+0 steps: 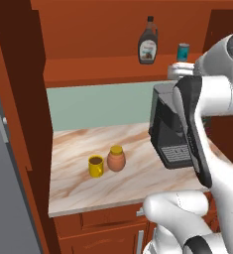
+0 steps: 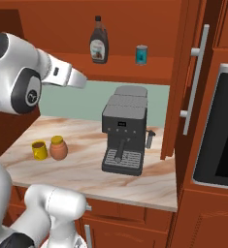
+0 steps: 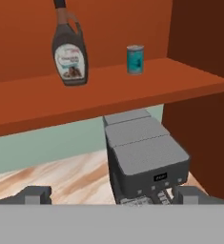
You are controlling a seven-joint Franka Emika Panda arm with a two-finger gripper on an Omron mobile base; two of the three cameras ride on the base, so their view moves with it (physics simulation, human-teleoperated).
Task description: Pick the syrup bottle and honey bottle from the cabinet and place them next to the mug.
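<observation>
Syrup bottle (image 3: pixel 69 56) upright on cabinet (image 3: pixel 108 90) shelf, teal can (image 3: pixel 135 59) at its 3 o'clock. Honey bottle (image 1: pixel 116 158) beside mug (image 1: pixel 95 166) on counter (image 1: pixel 78 188). Gripper (image 3: pixel 112 195) jaws released, empty, above coffee machine (image 3: pixel 144 155).

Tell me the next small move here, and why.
Probably raise the open gripper toward the syrup bottle. The honey bottle already sits beside the mug on the counter, while the syrup bottle stands on the cabinet shelf, above and left of the empty jaws.
</observation>
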